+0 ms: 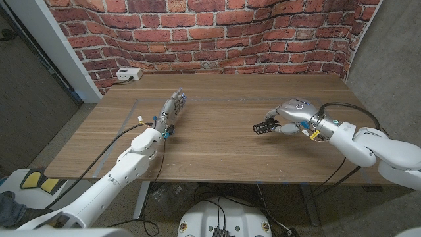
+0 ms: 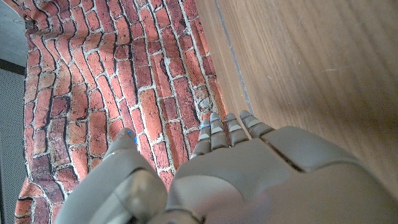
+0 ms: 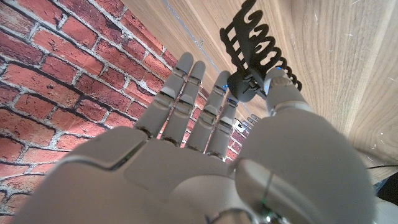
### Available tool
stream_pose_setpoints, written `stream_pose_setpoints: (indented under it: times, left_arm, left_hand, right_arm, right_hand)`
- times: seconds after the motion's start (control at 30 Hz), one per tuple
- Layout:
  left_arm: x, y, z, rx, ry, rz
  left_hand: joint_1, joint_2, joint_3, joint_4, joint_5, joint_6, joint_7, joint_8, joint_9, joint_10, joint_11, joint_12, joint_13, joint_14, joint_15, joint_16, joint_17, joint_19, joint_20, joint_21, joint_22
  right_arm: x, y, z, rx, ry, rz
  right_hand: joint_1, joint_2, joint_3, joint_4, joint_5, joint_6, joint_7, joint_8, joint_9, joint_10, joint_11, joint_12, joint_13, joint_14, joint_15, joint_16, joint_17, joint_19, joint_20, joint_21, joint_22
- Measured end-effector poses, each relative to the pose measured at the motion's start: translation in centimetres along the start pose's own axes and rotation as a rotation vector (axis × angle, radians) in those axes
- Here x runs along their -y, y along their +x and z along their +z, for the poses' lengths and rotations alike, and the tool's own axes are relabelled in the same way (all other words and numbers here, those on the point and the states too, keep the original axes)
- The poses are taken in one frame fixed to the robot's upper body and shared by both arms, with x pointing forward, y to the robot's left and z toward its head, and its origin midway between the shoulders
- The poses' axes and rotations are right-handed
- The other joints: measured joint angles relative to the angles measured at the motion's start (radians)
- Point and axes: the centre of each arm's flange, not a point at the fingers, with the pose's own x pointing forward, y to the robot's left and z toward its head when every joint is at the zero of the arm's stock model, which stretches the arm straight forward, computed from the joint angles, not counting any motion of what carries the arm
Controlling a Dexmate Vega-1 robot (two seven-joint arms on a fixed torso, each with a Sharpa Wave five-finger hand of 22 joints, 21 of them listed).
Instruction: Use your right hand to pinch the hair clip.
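Clip (image 1: 263,126), black, pinched at its hinge end between thumb and a finger of the right hand (image 1: 290,117) well above the table (image 1: 217,155), other fingers straight, presumably to keep its teeth unobstructed.

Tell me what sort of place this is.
Probably a robot test or lab setup rather than a home: a bare wooden table against a brick-pattern backdrop, a white power strip with cables, and the right hand pinching a black hair clip.
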Motion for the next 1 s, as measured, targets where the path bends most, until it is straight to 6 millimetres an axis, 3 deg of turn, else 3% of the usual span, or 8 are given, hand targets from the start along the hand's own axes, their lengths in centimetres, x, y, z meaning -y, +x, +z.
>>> stream_pose_setpoints:
  times: [0.2, 0.57, 1.0]
  left_arm:
    - [-0.16, -0.02, 0.01, 0.002, -0.001, 0.004]
    - [-0.40, 0.16, 0.00, 0.001, -0.002, 0.006]
    - [-0.55, 0.48, 0.21, 0.005, -0.001, 0.007]
  left_hand:
    - [0.000, 0.000, 0.000, 0.000, 0.000, 0.000, 0.000, 0.000, 0.000, 0.000, 0.000, 0.000, 0.000, 0.000, 0.000, 0.000, 0.000, 0.000, 0.000, 0.000, 0.000]
    - [0.003, 0.003, 0.000, 0.000, 0.000, 0.000, 0.000, 0.000, 0.000, 0.000, 0.000, 0.000, 0.000, 0.000, 0.000, 0.000, 0.000, 0.000, 0.000, 0.000, 0.000]
    - [0.010, 0.010, -0.004, -0.004, 0.000, 0.002, -0.002, 0.000, 0.000, 0.000, 0.000, 0.000, 0.000, 0.000, 0.000, 0.000, 0.000, -0.004, 0.004, 0.000, 0.000]
  right_arm:
    - [0.14, 0.08, -0.01, 0.005, -0.001, -0.018]
    - [0.33, 0.21, -0.23, 0.004, 0.005, -0.048]
    - [0.44, 0.27, -0.31, 0.004, 0.008, -0.081]
  right_hand:
    - [0.015, 0.011, 0.004, -0.004, 0.000, 0.015, 0.006, 0.007, 0.005, 0.018, 0.002, -0.002, 0.003, 0.028, -0.009, 0.000, 0.000, 0.008, -0.008, 0.005, 0.000]
    - [0.037, 0.029, 0.004, -0.004, 0.000, 0.064, 0.054, 0.018, 0.008, 0.068, 0.004, -0.004, 0.002, 0.076, -0.023, -0.005, 0.000, 0.020, -0.020, 0.009, 0.005]
    - [0.041, 0.032, 0.014, -0.003, -0.002, 0.101, 0.060, 0.035, 0.009, 0.123, 0.006, -0.008, 0.002, 0.124, -0.038, -0.005, 0.000, 0.024, -0.024, 0.014, 0.005]
